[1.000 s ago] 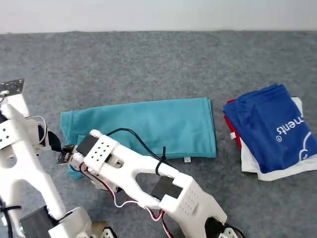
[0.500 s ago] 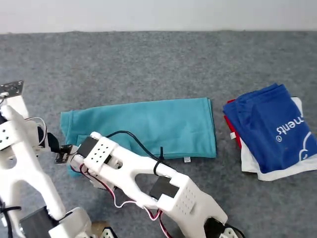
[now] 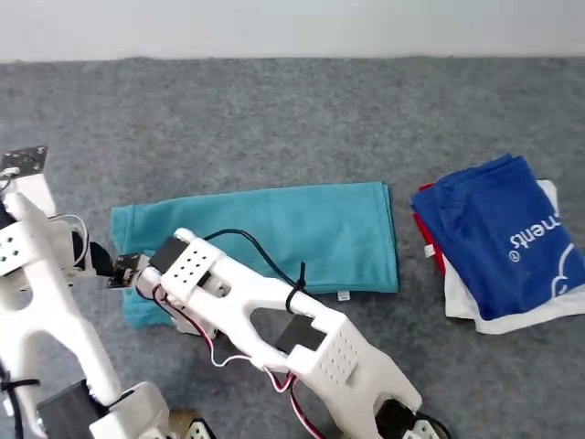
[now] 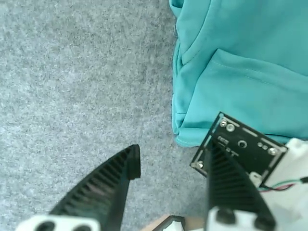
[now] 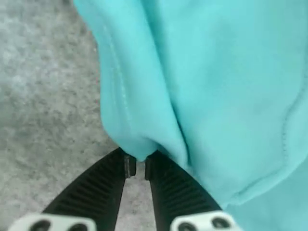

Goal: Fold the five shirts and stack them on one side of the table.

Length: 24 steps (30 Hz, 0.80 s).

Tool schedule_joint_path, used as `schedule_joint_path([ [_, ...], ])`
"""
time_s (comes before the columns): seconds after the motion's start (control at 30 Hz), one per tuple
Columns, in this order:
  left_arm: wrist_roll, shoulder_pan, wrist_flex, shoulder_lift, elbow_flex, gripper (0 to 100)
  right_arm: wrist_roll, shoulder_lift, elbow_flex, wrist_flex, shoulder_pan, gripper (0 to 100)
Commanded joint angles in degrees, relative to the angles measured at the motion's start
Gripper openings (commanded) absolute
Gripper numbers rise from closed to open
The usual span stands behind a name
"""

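High view: a teal shirt (image 3: 302,229) lies folded into a long strip on the grey table (image 3: 274,110). The right arm (image 3: 265,306) stretches over its near edge to one end, with the left arm (image 3: 37,274) just beside that end. Well apart from both, past the strip's other end, a blue shirt (image 3: 494,238) tops a red shirt (image 3: 428,240) and a white shirt (image 3: 512,315).

Left wrist view: the left gripper (image 4: 173,154) is partly open, holding nothing; the teal shirt's hem lies just beyond its tips.

Right wrist view: the right gripper (image 5: 137,166) is clenched on a fold at the teal shirt's edge.
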Motion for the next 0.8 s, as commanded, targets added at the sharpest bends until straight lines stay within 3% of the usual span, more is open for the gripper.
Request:
schedule_joint_path([
  [0.0, -0.6, -0.2, 0.4, -0.4, 0.5, 22, 0.1, -2.9, -4.5, 2.7, 2.3, 1.0],
  [0.33, -0.6, -0.2, 0.4, -0.4, 0.6, 22, 0.1, -2.6, -19.8, 13.3, 2.7, 1.0],
  [0.77, -0.6, -0.2, 0.4, -0.3, 0.6, 22, 0.4, -2.9, -22.9, 13.2, 6.5, 1.0],
])
